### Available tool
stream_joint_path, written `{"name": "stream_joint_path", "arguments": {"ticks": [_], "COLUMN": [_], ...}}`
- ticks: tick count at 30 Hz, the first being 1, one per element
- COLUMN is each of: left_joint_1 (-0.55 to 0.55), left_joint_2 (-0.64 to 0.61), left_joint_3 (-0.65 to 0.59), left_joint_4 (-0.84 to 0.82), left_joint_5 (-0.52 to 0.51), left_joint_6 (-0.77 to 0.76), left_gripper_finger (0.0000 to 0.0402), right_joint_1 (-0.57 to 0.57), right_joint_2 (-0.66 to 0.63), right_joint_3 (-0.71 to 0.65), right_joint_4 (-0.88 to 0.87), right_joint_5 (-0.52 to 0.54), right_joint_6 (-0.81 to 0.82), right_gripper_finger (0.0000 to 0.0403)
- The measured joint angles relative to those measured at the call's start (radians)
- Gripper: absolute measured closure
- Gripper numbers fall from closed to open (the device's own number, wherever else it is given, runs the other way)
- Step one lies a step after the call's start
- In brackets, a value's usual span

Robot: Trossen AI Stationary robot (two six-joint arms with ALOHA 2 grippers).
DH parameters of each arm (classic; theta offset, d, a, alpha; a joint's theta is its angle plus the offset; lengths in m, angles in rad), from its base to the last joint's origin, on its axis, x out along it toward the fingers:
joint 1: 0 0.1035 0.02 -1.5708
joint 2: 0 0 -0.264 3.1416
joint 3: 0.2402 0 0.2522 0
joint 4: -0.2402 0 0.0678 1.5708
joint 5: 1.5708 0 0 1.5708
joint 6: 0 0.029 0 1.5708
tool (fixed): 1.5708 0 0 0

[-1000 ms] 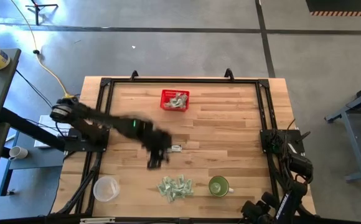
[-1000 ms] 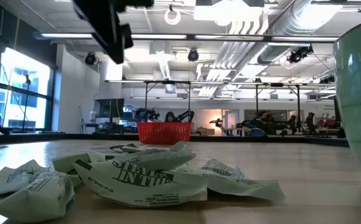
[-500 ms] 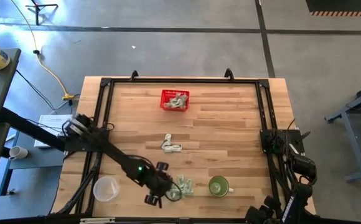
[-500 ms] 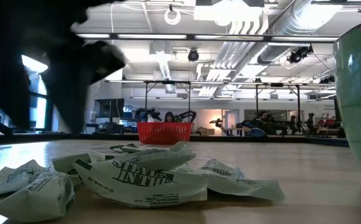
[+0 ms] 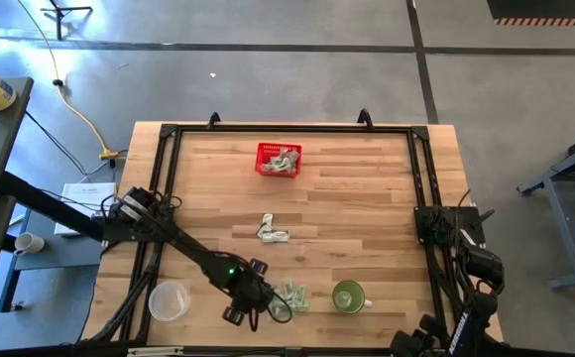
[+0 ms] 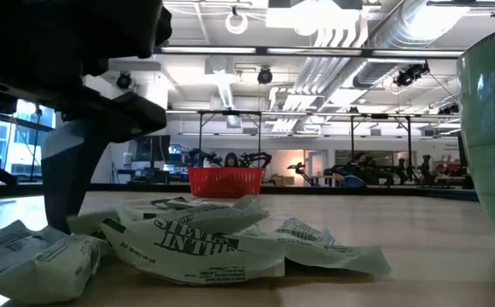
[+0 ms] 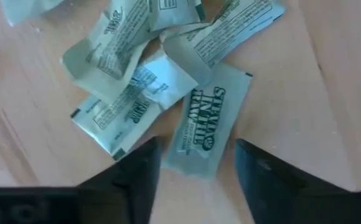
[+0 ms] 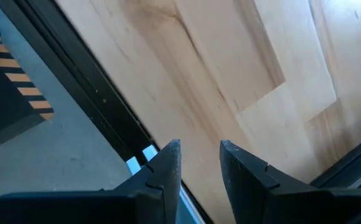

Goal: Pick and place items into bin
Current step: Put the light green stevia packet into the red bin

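Several pale green-and-white packets lie in a pile near the table's near edge, large in the low view. Two more packets lie at mid-table. The red basket stands at the far side with packets inside, and shows small in the low view. My left gripper is down at the pile's left side, open and pointing down. Its fingers stand either side of the near end of one flat packet. My right gripper waits over the table's right edge, narrowly open on nothing. My left gripper has one finger down among the packets at the pile's left end, coming from above. The packet's near end lies flat on the table between the open fingers. I cannot tell whether either finger touches it.
A green cup stands just right of the pile and fills the low view's right edge. A clear plastic cup stands to the pile's left. A black frame runs round the tabletop. The two mid-table packets lie between the pile and the basket.
My left gripper has swung from mid-table, beside the two packets, toward the table's near edge. It has come down to the left side of the pile, and its wrist has rolled on the way. The packets have not moved.
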Motion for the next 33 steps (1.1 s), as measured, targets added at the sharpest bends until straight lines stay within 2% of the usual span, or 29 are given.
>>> {"name": "stream_joint_path", "arguments": {"ticks": [4,9,11,14,18,21,24,29,33], "left_joint_1": [0.0,0.046,0.08,0.158,0.291,0.462,0.643,0.87,0.977], "left_joint_2": [0.002,-0.012,-0.024,-0.07,-0.172,-0.228,-0.247,-0.239,-0.204], "left_joint_3": [-0.001,0.012,0.022,0.048,0.055,0.057,0.057,0.057,0.057], "left_joint_4": [-0.009,-0.103,-0.205,-0.322,-0.409,-0.367,-0.31,-0.133,-0.039], "left_joint_5": [-0.018,-0.014,0.001,-0.001,-0.114,-0.187,-0.203,-0.157,-0.13], "left_joint_6": [0.022,0.042,0.069,0.13,0.289,0.348,0.402,0.53,0.561], "left_gripper_finger": [0.0242,0.0374,0.0378,0.036,0.0379,0.0379,0.0372,0.0376,0.0376], "right_joint_1": [0.0,0.0,0.0,0.0,0.0,0.0,-0.005,-0.02,-0.038], "right_joint_2": [0.0,0.0,0.0,0.0,0.0,0.0,0.0,0.0,0.0], "right_joint_3": [0.0,0.0,0.0,0.0,0.0,0.0,0.0,0.0,0.0], "right_joint_4": [-0.01,-0.046,-0.058,-0.07,-0.073,-0.074,-0.077,-0.081,-0.08], "right_joint_5": [0.009,0.01,0.003,-0.022,-0.048,-0.063,-0.065,-0.062,-0.064], "right_joint_6": [-0.001,-0.002,-0.002,0.003,0.039,0.054,0.059,0.061,0.061], "right_gripper_finger": [0.03,0.03,0.03,0.03,0.03,0.03,0.03,0.03,0.03]}}
